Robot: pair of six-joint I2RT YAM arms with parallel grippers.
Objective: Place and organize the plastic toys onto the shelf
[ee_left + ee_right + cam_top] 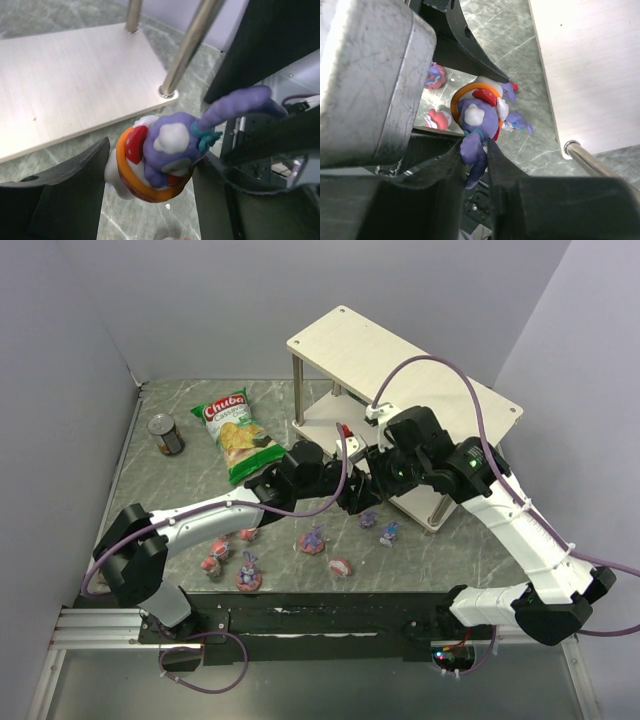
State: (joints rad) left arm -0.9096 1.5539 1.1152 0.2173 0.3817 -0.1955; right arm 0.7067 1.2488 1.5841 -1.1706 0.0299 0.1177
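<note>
A purple bunny-eared toy with an orange base hangs in the air just off the front corner of the shelf's lower board. My right gripper is opening around its long purple ear. My left gripper is closed on the toy's body from both sides, one finger against the white base and the other against the purple side. In the top view both grippers meet at the shelf's near left corner, hiding the toy. Several more plastic toys lie on the table, among them a purple one and a red one.
The shelf stands at the back right on thin metal posts. A green chip bag and a dark can lie at the back left. Loose toys sit directly below the grippers.
</note>
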